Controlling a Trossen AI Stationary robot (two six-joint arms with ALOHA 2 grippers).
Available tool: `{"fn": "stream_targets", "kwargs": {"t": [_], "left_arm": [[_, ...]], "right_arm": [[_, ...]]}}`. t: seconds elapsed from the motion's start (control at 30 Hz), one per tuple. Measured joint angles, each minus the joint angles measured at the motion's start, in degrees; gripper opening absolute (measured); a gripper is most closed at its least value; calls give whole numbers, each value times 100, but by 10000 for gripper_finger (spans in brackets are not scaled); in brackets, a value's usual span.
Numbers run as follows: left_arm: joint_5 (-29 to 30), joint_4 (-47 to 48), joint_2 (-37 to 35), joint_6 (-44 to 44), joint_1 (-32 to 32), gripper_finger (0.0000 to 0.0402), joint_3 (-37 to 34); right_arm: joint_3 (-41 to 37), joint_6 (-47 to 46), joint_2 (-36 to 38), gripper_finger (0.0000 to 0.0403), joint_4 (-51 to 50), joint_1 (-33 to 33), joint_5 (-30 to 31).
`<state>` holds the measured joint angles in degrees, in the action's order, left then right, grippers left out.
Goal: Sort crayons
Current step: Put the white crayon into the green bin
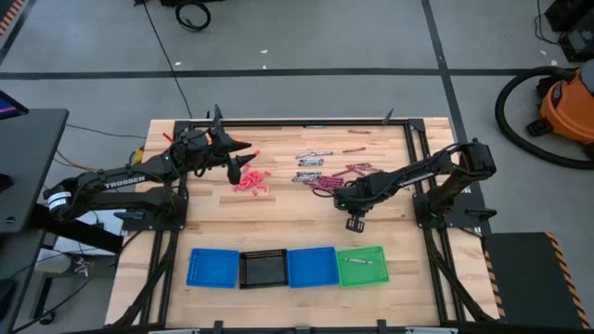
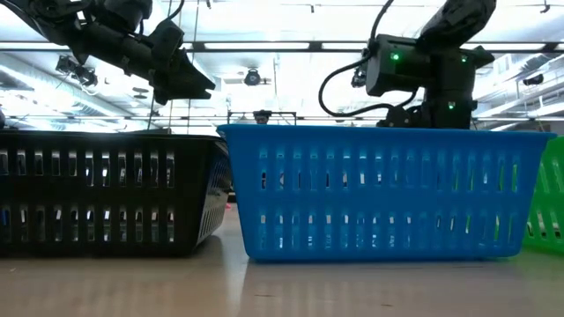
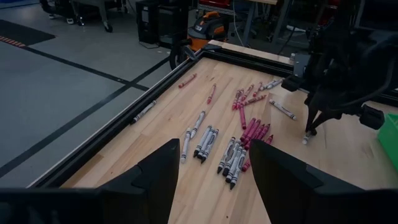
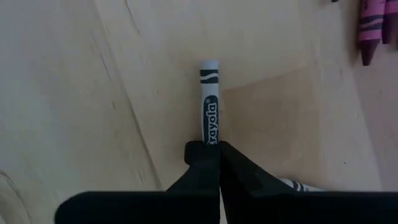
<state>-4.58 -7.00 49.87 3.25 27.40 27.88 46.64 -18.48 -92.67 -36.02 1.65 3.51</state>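
Crayons lie loose on the wooden table by a heap of short red-pink pieces (image 1: pixel 251 181): grey ones (image 1: pixel 311 160) and maroon ones (image 1: pixel 336 176), seen again as a grey row (image 3: pixel 214 149) and magenta ones (image 3: pixel 254 132). One crayon (image 1: pixel 357 262) lies in the green tray (image 1: pixel 375 275). My right gripper (image 1: pixel 355 223) points down near the maroon heap, shut on a grey crayon (image 4: pixel 209 93). My left gripper (image 1: pixel 243 162) hangs open above the red-pink heap, its fingers (image 3: pixel 155 180) holding nothing. In the low view the trays hide my right gripper's fingers. My right gripper pinches the grey crayon between its two fingers (image 4: pixel 198 163), which come from above and lie across it. The hold is on the labelled wrapper (image 4: pixel 211 127), back from the flat end (image 4: pixel 209 64). The crayon seems to lie flat on the wood; the fingers hide its other part.
Four flat trays stand in a row at the table's near edge: blue (image 1: pixel 212 267), black (image 1: pixel 263 269), blue (image 1: pixel 311 266) and green. A black frame (image 1: pixel 278 122) rims the table. Bare wood lies between the crayons and the trays. An orange vacuum (image 1: pixel 566 102) stands on the floor.
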Motion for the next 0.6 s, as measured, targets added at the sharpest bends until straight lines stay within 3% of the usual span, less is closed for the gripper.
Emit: {"fn": "stream_targets", "kwargs": {"t": [0.6], "left_arm": [[0,-1,0,1,0,205,0]], "right_arm": [[1544,97,-14,8,-1577,80,-74]]}}
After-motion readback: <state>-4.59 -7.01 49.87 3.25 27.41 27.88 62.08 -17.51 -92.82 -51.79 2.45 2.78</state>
